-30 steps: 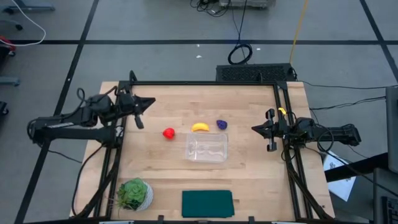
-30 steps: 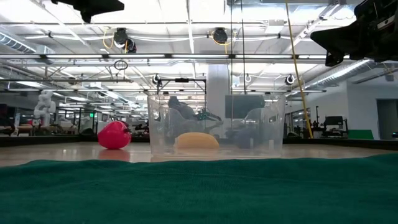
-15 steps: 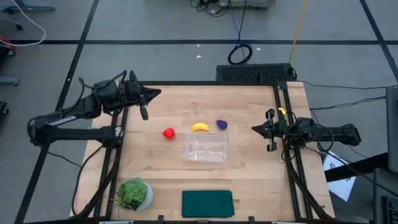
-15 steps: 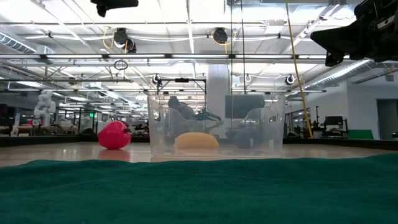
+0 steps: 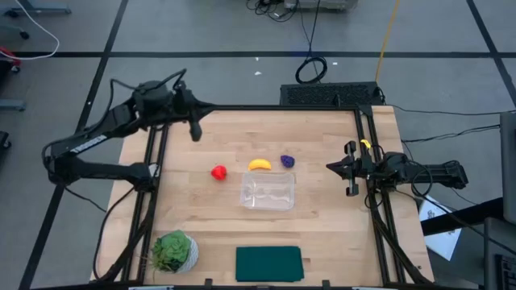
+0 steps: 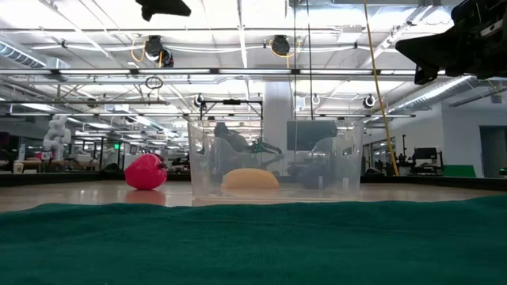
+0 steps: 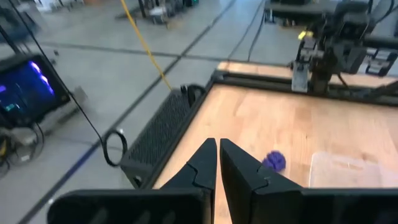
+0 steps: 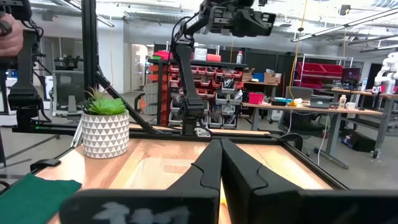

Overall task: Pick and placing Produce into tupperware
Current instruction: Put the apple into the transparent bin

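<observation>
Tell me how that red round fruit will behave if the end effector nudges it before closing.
The red fruit looks nearly spherical and rests free on the bare wooden table, so it will probably roll away from a sideways nudge. Its glossy skin in the low view suggests smooth plastic, likely light and somewhat slippery. Only the clear tupperware or the banana beside it could stop it.

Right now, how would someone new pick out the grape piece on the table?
Find the clear tupperware mid-table. Three toy pieces sit in a row along its far edge; the grapes are at the right end, beside the banana. It is the only purple one.
</observation>
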